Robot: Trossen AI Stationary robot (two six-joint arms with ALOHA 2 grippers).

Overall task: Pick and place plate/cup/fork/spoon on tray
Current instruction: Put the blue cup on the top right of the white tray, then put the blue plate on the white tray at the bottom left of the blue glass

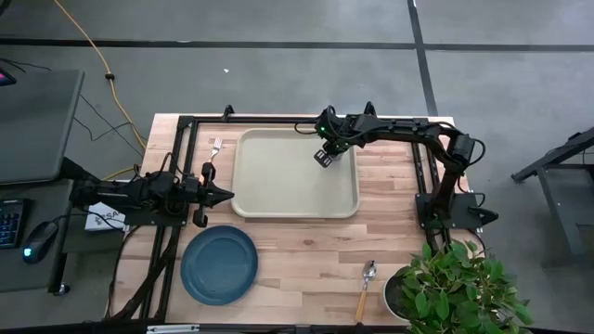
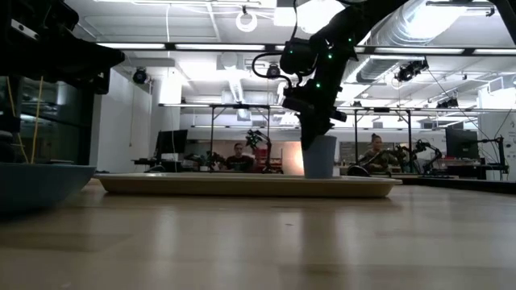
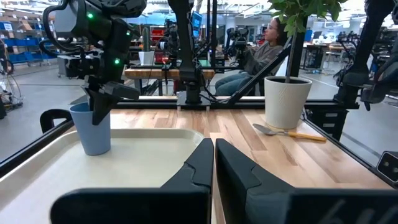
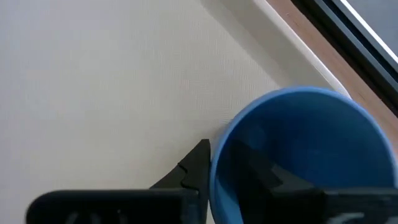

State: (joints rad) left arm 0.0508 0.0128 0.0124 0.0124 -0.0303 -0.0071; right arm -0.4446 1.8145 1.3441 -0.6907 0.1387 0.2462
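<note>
The light blue cup (image 3: 92,132) stands upright on the cream tray (image 1: 278,190), near its far right corner. My right gripper (image 4: 227,155) comes down on the cup's rim and is starting to open around it. My left gripper (image 3: 213,155) is shut and empty, level at the tray's left edge (image 1: 218,193). The dark blue plate (image 1: 219,264) lies on the table near the tray's near left corner. The fork (image 1: 213,153) lies left of the tray. The spoon (image 1: 367,286) lies near the table's front edge. My right gripper is letting go of the cup's rim wall (image 4: 217,163), one finger inside the cup (image 4: 264,171) and one outside (image 4: 194,167). The fingers come from above, slanting down. The cup stands upright with its base (image 2: 319,174) on the tray.
A potted plant (image 1: 455,288) in a white pot stands at the table's near right corner, beside the spoon. Black frame rails (image 1: 186,139) run along the table's left, far and right sides. People sit in the room beyond (image 2: 375,149).
</note>
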